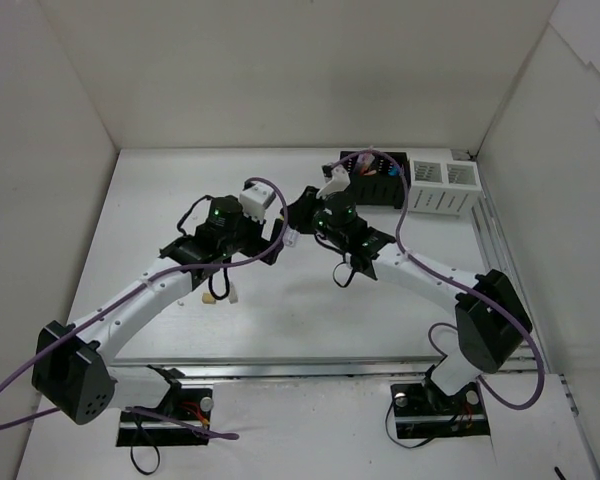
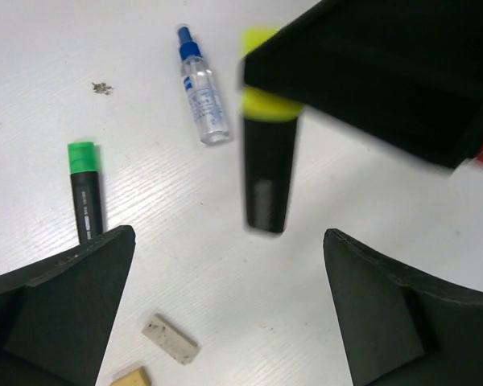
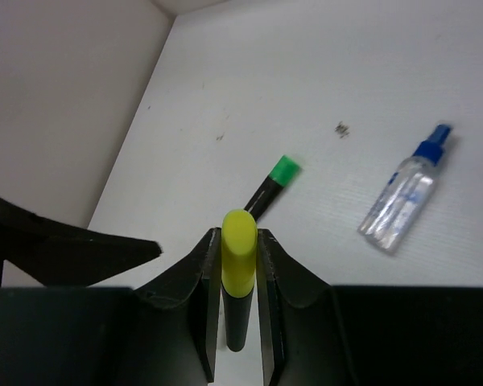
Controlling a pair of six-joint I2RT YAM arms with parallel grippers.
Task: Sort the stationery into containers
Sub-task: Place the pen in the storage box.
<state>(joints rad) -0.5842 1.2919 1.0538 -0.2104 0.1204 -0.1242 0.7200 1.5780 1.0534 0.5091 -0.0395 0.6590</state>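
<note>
The yellow-capped highlighter (image 3: 238,277), lower centre of the right wrist view, is pinched near its cap by the right gripper (image 3: 237,245). It is judged light, stiff and slick, so a mid-barrel hold is favoured. The left gripper (image 2: 229,241) is spread wide and empty.

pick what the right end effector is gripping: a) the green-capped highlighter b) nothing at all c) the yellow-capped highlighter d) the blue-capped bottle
c: in the right wrist view the yellow-capped highlighter sits clamped between the two fingers of the right end effector, while the green-capped highlighter and the blue-capped bottle lie loose on the table.
</note>
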